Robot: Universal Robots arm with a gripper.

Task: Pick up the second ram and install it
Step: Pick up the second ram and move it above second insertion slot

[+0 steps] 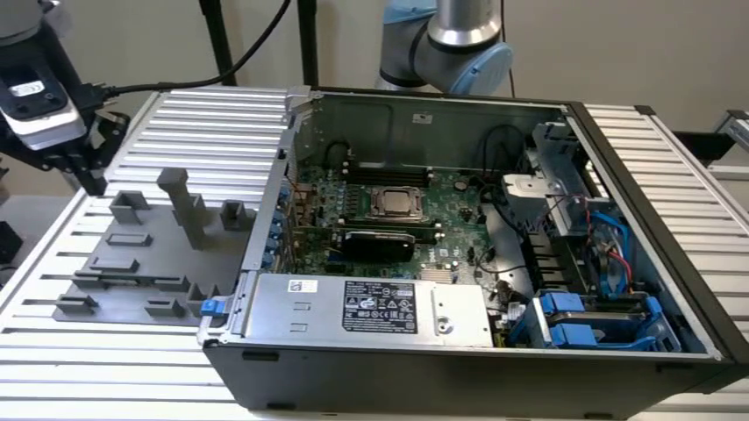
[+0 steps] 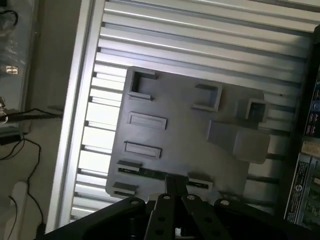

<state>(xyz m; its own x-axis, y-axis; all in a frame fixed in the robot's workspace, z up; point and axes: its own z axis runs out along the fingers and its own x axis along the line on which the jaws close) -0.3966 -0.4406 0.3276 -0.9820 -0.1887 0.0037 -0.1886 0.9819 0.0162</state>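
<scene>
The second ram [image 2: 150,172] is a thin dark-green stick lying on edge in a slot of the grey fixture plate [image 2: 185,135], held between two small grey blocks. In the exterior view it shows as a dark strip [image 1: 123,280] near the plate's front, at that view's left. My gripper [image 1: 91,182] hangs above the far left corner of the fixture plate [image 1: 140,263], well clear of the stick. In the wrist view its fingertips [image 2: 172,186] meet with nothing between them, and the gripper is shut.
The open computer case [image 1: 468,351] lies at the exterior view's right, with the CPU socket [image 1: 395,203], a black card [image 1: 374,239] and cables inside. A tall grey post [image 1: 185,206] and several blocks stand on the fixture. Ribbed aluminium table [image 1: 210,114] surrounds everything.
</scene>
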